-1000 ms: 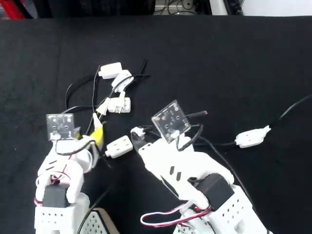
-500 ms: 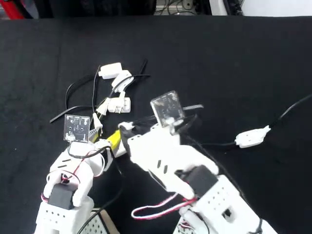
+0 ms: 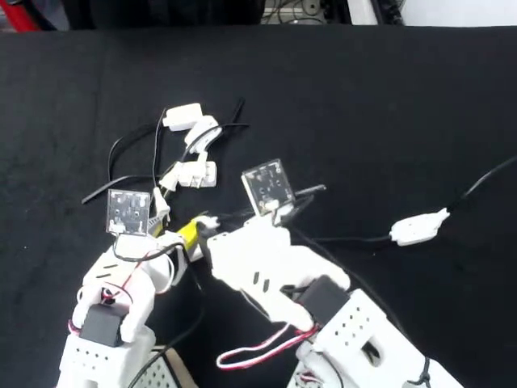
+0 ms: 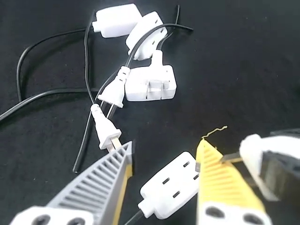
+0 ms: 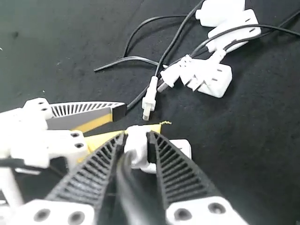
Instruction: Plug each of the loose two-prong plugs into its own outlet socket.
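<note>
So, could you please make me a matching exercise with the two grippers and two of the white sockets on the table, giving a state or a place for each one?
Things:
1. left gripper
2. right gripper
3. socket nearest the arms
4. socket at the right in the high view

States or places:
a. shut on a white plug
b. lies alone on its black cable, apart from both arms
c. open
d. lies below the left gripper's yellow finger

Pairs: 1-c, 2-a, 3-d, 4-b.
</note>
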You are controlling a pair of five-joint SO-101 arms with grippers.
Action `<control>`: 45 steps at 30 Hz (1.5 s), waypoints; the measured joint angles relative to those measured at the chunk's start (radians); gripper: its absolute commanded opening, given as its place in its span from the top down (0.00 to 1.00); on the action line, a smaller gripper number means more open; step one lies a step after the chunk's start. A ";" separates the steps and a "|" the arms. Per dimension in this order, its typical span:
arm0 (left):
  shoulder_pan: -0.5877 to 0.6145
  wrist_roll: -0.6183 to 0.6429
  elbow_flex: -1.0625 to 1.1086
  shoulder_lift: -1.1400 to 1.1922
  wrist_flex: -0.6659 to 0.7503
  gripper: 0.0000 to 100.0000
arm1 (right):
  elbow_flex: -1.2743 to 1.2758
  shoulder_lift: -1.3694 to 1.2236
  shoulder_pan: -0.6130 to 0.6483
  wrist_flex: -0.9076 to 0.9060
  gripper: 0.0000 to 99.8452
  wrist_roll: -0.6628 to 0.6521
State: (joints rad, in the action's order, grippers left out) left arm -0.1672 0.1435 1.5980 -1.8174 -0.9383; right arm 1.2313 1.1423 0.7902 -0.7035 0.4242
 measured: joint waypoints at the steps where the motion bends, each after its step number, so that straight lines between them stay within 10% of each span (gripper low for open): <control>1: 0.002 0.000 0.000 0.000 0.000 0.78 | 0.000 0.002 0.005 0.000 0.99 0.000; 45: -0.009 -0.041 0.028 0.003 -0.002 0.78 | -0.098 0.100 0.057 -0.245 0.99 0.002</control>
State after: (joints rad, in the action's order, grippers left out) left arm -0.1765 0.1020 1.6256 -1.8144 -0.9398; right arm 1.1331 1.2421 0.8470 -0.9490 0.4258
